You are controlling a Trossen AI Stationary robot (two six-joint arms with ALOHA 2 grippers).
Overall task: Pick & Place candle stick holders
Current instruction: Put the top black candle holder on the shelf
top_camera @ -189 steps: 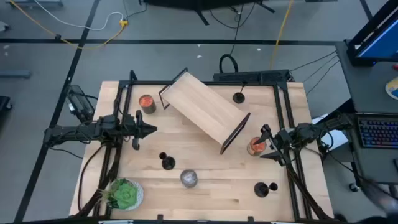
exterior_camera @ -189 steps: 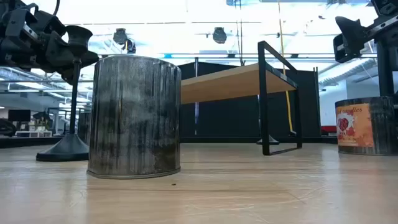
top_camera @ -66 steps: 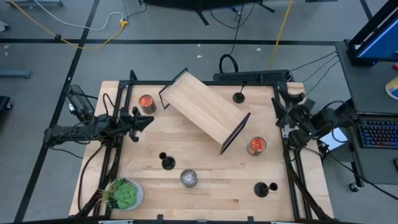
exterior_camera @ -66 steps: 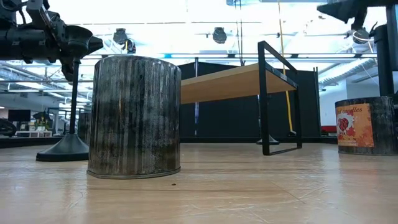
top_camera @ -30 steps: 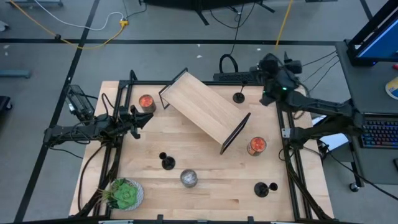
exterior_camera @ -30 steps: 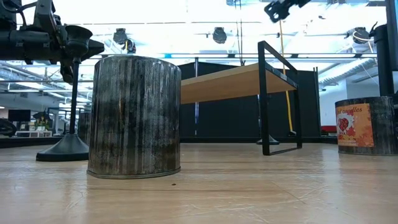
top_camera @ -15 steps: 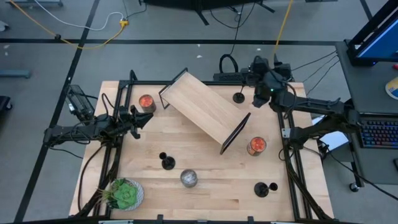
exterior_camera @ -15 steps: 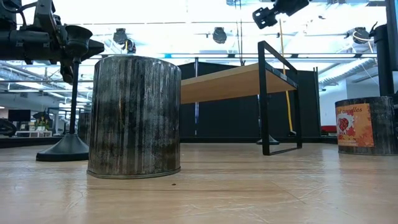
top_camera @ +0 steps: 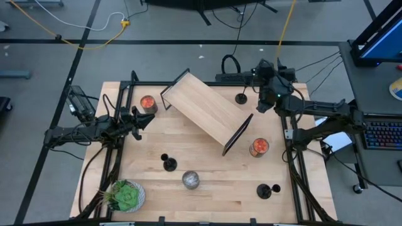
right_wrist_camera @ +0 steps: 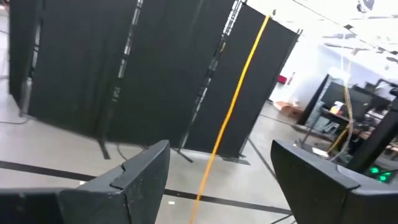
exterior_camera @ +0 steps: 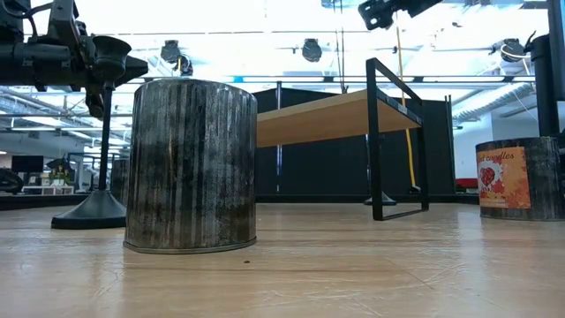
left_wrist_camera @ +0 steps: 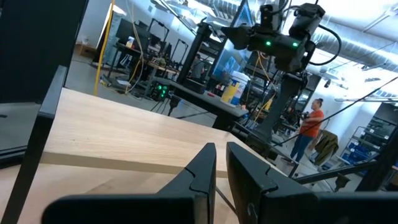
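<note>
Your orange-red glass jars hold candle wax: one [top_camera: 147,102] sits near the far left corner of the desk [top_camera: 207,188], the other [top_camera: 259,147] just beside the foot of the tilted wooden shelf [top_camera: 204,110] with its black metal frame. A squat ribbed silver jar [top_camera: 191,180] stands toward the near edge, and a green plant [top_camera: 124,196] fills the near left corner.

Your candle stick holders are black metal, each with a round flat base: one [top_camera: 241,98] at the far edge beside the shelf, one [top_camera: 169,164] left of the silver jar, one [top_camera: 264,190] near the right front. The silver jar stands between the front two.

Your right pincer [top_camera: 260,74] hangs high over the far edge near the far holder, fingers spread wide and empty. Your left pincer [top_camera: 136,120] waits at the left edge, fingers nearly together, holding nothing.
</note>
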